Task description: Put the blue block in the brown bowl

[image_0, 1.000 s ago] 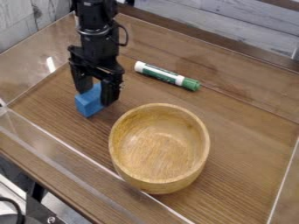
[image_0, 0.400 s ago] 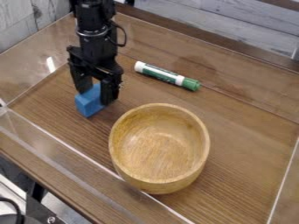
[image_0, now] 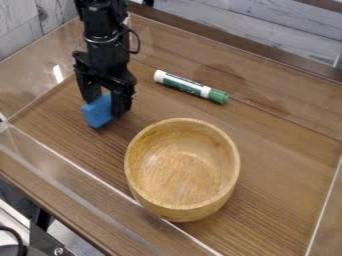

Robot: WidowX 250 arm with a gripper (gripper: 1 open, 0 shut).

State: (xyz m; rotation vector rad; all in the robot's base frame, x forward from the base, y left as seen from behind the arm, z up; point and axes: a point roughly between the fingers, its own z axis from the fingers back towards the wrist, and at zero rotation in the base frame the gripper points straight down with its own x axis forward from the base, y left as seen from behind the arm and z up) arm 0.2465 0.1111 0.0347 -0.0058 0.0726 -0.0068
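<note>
On the wooden table (image_0: 287, 150), your gripper (image_0: 103, 105) is pointing down, jaws closed on the blue block (image_0: 96, 114); brown bowl (image_0: 183, 166) sits nearby, marker (image_0: 190, 86) behind.

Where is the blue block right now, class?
In the camera view the blue block sits on the wooden table at left, gripped between the hand's fingers, left of the brown bowl.

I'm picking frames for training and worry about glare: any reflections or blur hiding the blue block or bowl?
Camera view: glare streaks sit on the clear tray wall, left of the gripper; the blue block and brown bowl read clearly, only softly low-resolution.
</note>
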